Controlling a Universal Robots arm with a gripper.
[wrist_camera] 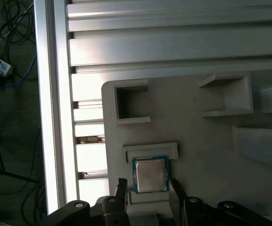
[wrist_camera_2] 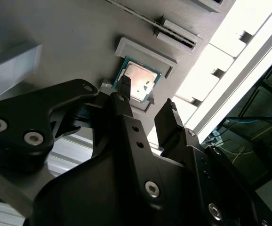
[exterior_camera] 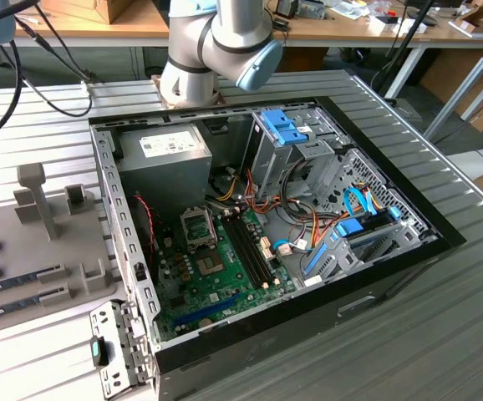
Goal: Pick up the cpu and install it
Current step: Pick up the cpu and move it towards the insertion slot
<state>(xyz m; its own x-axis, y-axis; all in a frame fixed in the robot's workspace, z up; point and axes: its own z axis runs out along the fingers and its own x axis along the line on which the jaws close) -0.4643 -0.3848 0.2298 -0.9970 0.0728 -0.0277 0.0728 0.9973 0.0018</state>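
Gripper: matte black angular fingers, pointing down over tray, jaws open, one tip either side of cpu; contact hard to judge. Cpu: flat square, dull silver lid, thin green rim, lying in shallow pocket of smooth grey tray. Beyond: ribbed aluminium table.

Soft, even light fills the exterior view. In the second wrist view the rails glare white; the pincer looks dark.
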